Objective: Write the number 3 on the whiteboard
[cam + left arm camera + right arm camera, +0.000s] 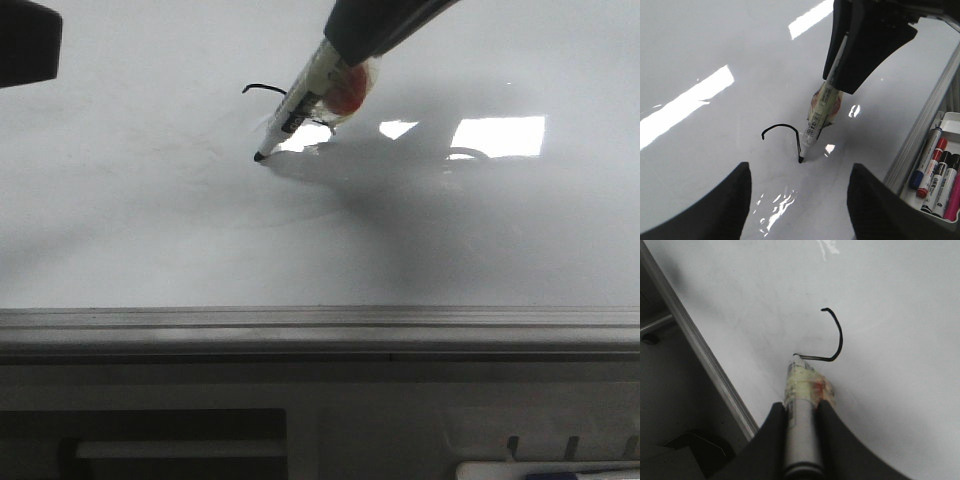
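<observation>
Right end effector (801,412) clamped on marker (300,95), tip touching whiteboard (150,220). Number 3 (782,134): top hook only, at 10 o'clock of tip; lower curve remains. Left end effector (800,200) spread, holding nothing.

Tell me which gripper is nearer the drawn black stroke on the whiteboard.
Right. The right gripper holds the marker whose tip touches the black stroke. The left gripper hovers open a little away from it, holding nothing.
</observation>
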Action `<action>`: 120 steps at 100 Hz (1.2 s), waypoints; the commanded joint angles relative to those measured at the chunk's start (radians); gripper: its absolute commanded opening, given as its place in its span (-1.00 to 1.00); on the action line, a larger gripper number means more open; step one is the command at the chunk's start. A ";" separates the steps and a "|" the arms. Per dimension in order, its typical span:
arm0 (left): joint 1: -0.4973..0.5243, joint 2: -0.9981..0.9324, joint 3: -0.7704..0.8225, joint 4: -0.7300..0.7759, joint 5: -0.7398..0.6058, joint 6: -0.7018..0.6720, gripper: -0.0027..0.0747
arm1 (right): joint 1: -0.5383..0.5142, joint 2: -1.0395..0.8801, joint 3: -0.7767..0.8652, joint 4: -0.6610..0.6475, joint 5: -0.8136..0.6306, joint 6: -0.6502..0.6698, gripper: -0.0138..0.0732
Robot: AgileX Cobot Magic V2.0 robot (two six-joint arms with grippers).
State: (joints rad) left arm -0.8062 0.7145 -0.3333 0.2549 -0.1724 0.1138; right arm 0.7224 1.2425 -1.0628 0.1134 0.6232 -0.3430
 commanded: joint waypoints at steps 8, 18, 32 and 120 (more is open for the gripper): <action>-0.003 -0.004 -0.026 -0.014 -0.061 -0.010 0.06 | -0.008 -0.046 -0.027 -0.051 0.048 0.006 -0.77; -0.003 -0.004 -0.026 -0.014 -0.061 -0.010 0.06 | -0.008 -0.048 -0.027 -0.051 0.102 0.019 -0.77; -0.003 -0.004 -0.026 -0.014 -0.061 -0.010 0.06 | 0.005 -0.039 -0.027 -0.044 0.103 0.024 -0.77; -0.102 0.097 -0.026 0.042 -0.079 -0.010 0.06 | 0.155 -0.101 -0.031 -0.035 0.024 0.024 -0.78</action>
State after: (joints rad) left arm -0.8806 0.7774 -0.3333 0.2991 -0.1513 0.1138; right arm 0.8630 1.1650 -1.0628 0.0787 0.6990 -0.3199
